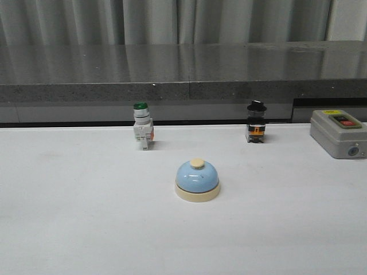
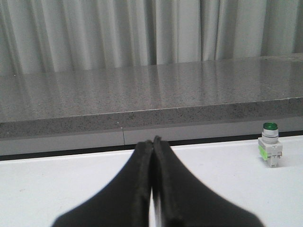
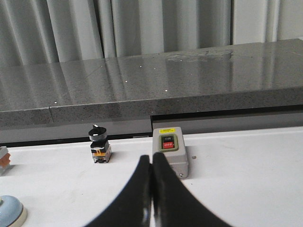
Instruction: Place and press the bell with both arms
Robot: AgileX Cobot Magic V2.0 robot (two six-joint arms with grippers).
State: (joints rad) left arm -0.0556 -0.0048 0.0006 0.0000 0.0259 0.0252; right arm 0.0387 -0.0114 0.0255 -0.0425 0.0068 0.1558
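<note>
Pale pleated curtains (image 1: 172, 20) hang behind a speckled grey stone ledge (image 1: 172, 71), and below it we see a matte white table (image 1: 69, 217) filling the lower half of the front view. At lower centre sits the bell (image 1: 197, 180), a glossy light-blue dome on a round cream base with a cream button on top; neither arm appears in this view. Behind it to the left stands a green-capped white switch (image 1: 143, 125), to the right a black-capped switch (image 1: 256, 121), and at the right edge a boxy grey on/off switch box (image 1: 338, 133). In the left wrist view, the left gripper (image 2: 153, 142) rises from the bottom centre, its smooth black tapered fingers pressed together with nothing between them; we see no bell here. In the right wrist view, the right gripper (image 3: 151, 160) likewise has its fingers closed against each other and empty, while the bell's blue edge shows at the lower left corner, well apart from the fingertips.
</note>
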